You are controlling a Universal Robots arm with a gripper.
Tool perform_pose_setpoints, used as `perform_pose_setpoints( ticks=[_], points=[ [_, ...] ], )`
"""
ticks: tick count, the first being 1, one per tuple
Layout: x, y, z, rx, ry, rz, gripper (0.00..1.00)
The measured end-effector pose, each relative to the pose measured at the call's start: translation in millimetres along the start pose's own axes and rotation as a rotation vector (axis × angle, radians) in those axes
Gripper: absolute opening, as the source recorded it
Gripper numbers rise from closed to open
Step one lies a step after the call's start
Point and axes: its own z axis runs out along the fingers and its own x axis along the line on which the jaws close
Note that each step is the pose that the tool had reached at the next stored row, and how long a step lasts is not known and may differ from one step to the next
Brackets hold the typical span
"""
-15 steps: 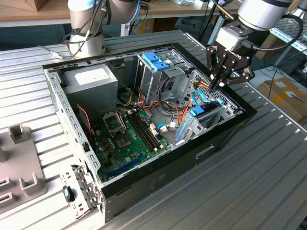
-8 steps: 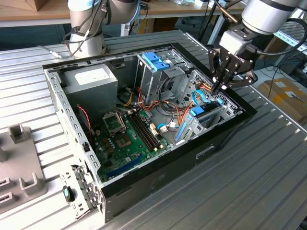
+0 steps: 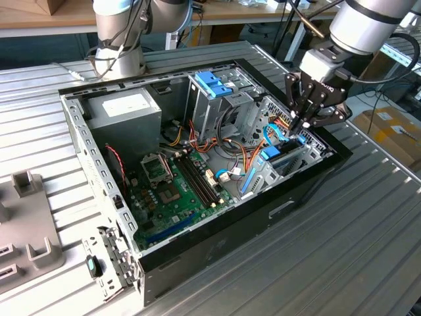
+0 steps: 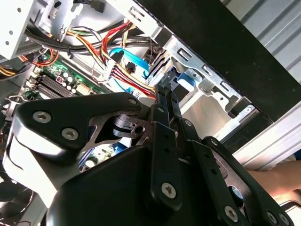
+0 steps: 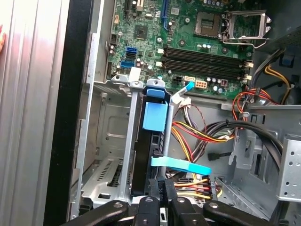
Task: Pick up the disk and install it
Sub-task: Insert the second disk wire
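The pincer (image 3: 301, 125) hangs over the far corner of the open computer case (image 3: 197, 250), at the exterior view's right, its black fingers pinched close together on the top edge of the disk (image 3: 287, 155). The disk stands on edge just below the fingertips, seated down in the metal bay (image 3: 309, 148) against the case's black wall, a blue tab showing on its upper edge. In the first wrist view the disk (image 5: 146, 155) runs straight away from the pincer (image 5: 160, 186) as a dark slab between grey metal rails, with a blue rail piece on top and a flat blue cable (image 5: 181, 165) crossing right beside the fingers. Red and yellow wires (image 5: 197, 136) bunch up close on that same side. Farther off from the pincer lies the green motherboard (image 3: 174, 191), and beyond it the grey power-supply box (image 3: 125, 112) with its white sticker. Near the pincer, toward the case's middle, stands a metal cage with a blue latch (image 3: 214, 84) on top.

The case lies on a ribbed grey metal table (image 3: 342, 250). On it, well away from the pincer, at the exterior view's left, sits a grey fixture (image 3: 26, 230). A cardboard box (image 3: 395, 128) sits on the floor off past the table edge, and wooden benches (image 3: 39, 16) line the back of the room.

In the second wrist view the pincer's (image 4: 165, 92) black links converge to a narrow tip over the bay.
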Motion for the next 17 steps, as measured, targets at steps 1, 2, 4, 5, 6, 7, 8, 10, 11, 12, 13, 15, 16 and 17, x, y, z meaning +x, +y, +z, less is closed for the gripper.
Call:
perform_pose_setpoints(
  ticks=[1, 2, 4, 5, 6, 7, 8, 10, 11, 12, 13, 15, 16, 17],
  points=[
    [0.4, 0.4, 0.6, -0.0001, 0.0001, 0.000, 0.16],
    [0.7, 0.7, 1.2, 0.0000, 0.0003, 0.000, 0.16],
    [0.7, 0.7, 1.2, -0.0001, 0.0004, 0.000, 0.16],
    [0.7, 0.8, 1.3, -0.0001, 0.0002, 0.000, 0.16],
    [0.7, 0.8, 1.4, 0.0000, 0.0001, 0.000, 0.16],
    [0.7, 0.8, 1.4, 0.0000, 0.0001, 0.000, 0.16],
    [1.0, 0.8, 1.8, 0.0000, -0.0003, 0.000, 0.16],
    [1.6, 1.4, 3.1, 0.0000, 0.0000, 0.000, 0.16],
    [1.7, 2.1, 4.4, 0.0000, 0.0003, 0.000, 0.16],
    [1.7, 2.3, 5.3, 0.0000, 0.0000, 0.000, 0.16],
    [1.7, 2.5, 6.1, 0.0000, 0.0001, 0.000, 0.16],
    [1.9, 2.7, 7.9, 0.0000, 0.0001, 0.000, 0.16],
    [2.0, 2.7, 8.5, -0.0001, 0.0001, 0.000, 0.16],
    [2.0, 2.8, 8.8, -0.0001, 0.0006, 0.000, 0.16]
  ],
)
